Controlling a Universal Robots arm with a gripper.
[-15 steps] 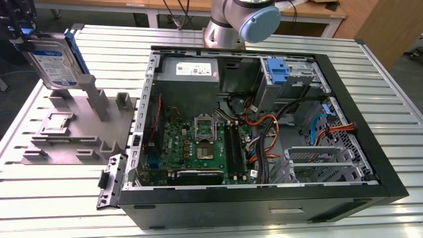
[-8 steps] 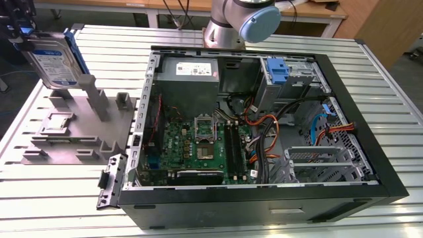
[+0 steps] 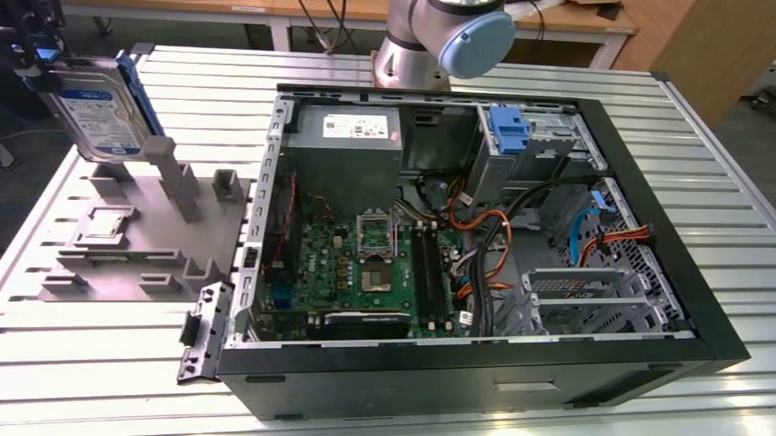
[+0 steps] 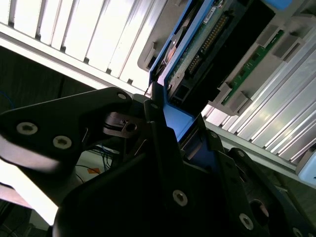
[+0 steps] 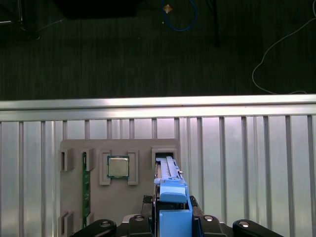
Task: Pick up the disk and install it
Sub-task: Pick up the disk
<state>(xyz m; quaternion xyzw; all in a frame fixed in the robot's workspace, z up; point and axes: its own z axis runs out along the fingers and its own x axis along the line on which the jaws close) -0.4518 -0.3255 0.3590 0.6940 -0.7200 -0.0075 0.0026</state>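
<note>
In the exterior view the disk (image 3: 104, 109), silver-grey with a white-and-blue label and blue side rails, stands on edge at the far left above the grey fixture (image 3: 134, 227). My gripper (image 3: 46, 64) is shut on its upper end. Whether its lower edge still touches the fixture's post I cannot tell. The second wrist view has my black fingers (image 4: 163, 148) clamped on the blue rail, with the disk's (image 4: 207, 44) underside and connector beyond them. The first wrist view looks along the disk's (image 5: 170, 195) blue rail, held in my gripper (image 5: 173, 219), above an open fixture slot (image 5: 165, 152).
An open computer case (image 3: 715, 300) fills the exterior view's right, with motherboard (image 3: 363, 263), loose cables (image 3: 497, 236) and a blue bracket (image 3: 510, 127) at the drive bay. The fixture also holds a square chip (image 5: 118, 167) and a green memory stick (image 5: 85, 187). The arm's base (image 3: 442, 36) stands behind the case.
</note>
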